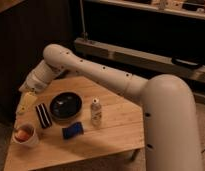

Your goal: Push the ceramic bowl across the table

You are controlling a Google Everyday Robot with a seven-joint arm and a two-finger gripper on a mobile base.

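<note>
On the left half of the table [116, 127], toward its back edge, sits the one black bowl [65, 106], upright and glossy, its inside too dark to read. Just beside its left rim lies a dark block with pale stripes [42, 115]; whether the two touch is unclear. In front of the bowl lies a blue thing [72, 131], its shape blurred. To the bowl's right stands a small pale bottle [96, 111], close by but apart. Near the front left corner is a white cup [25, 135] with orange contents. That makes five small things, one of each.

The gripper [27, 101] hangs high over the table's left edge, left of the striped block and apart from the bowl. It shows only as a pale yellowish shape, and I cannot tell whether it is closed or apart.

Bare wood lies open right of the bottle and along the front. The front left corner runs out of view, and the arm's [111, 75] big white body covers the right end.
</note>
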